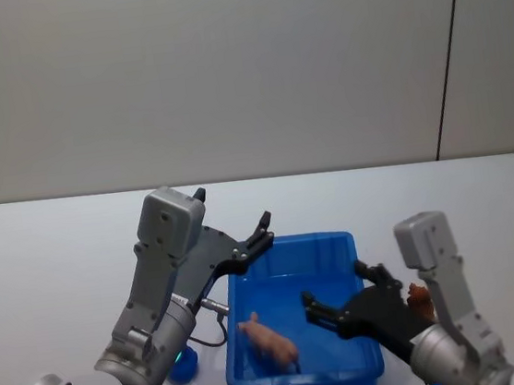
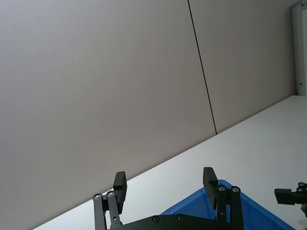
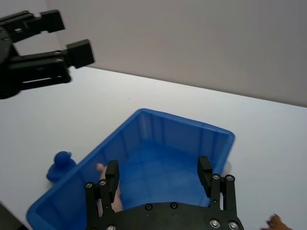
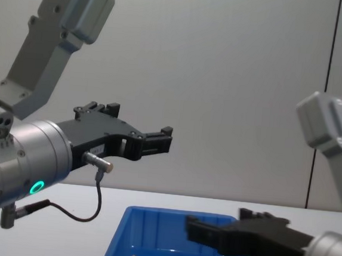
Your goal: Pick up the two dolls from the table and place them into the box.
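White and bare, the surface [image 1: 41, 254] runs back to a plain grey wall [image 1: 224, 66] cut by one dark seam [image 1: 450, 50]. The blue box [image 1: 286, 243] sits well short of that far edge, with the pink doll [image 1: 269, 338] lying inside. I see the brown doll [image 1: 421, 299] on the surface just beside the box's right wall. My left gripper [image 1: 263, 231] hangs above the box's left rim, fingers apart. The right gripper [image 1: 335, 284] hovers over the box, fingers also apart. A small blue toy [image 1: 182, 366] sits left of the box.
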`<state>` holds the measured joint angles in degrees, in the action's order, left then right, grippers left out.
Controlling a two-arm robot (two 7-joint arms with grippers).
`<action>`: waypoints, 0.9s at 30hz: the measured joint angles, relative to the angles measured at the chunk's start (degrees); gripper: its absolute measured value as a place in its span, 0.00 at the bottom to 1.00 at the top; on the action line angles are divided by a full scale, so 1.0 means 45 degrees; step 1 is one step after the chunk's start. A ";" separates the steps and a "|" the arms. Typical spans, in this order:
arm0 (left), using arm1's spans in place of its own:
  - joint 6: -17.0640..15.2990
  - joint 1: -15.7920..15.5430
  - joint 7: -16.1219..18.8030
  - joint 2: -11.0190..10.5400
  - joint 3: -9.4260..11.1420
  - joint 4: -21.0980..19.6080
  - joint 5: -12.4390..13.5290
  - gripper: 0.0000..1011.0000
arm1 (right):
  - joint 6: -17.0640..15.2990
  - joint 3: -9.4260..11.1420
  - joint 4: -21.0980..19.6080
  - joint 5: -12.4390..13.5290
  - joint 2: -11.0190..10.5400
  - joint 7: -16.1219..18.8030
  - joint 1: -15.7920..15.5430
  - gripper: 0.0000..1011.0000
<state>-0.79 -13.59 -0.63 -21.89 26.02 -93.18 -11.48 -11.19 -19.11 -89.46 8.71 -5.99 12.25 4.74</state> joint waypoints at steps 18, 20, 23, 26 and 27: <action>0.0000 0.0000 0.0000 0.0000 0.0000 0.0000 0.0000 0.99 | -0.0796 0.0406 -0.1404 -0.0299 -0.0696 -0.2820 -0.1190 0.99; 0.0000 0.0000 0.0000 0.0000 0.0000 0.0000 0.0000 0.99 | -0.0961 0.0457 -0.1553 -0.0364 -0.0766 -0.3164 -0.1347 0.99; 0.0000 0.0000 0.0000 0.0000 0.0000 0.0000 0.0000 0.99 | -0.1074 0.0486 -0.1625 -0.0396 -0.0802 -0.3399 -0.1439 0.99; -0.0001 0.0000 0.0000 0.0000 0.0000 0.0000 0.0000 0.99 | -0.1197 0.0523 -0.1679 -0.0412 -0.0833 -0.3615 -0.1548 0.99; 0.0000 0.0000 0.0000 0.0000 0.0000 0.0000 0.0000 0.99 | -0.1226 0.0528 -0.1681 -0.0412 -0.0835 -0.3662 -0.1567 0.99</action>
<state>-0.79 -13.59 -0.63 -21.90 26.02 -93.18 -11.48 -16.71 -16.73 -97.02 6.86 -9.75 -4.22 -2.32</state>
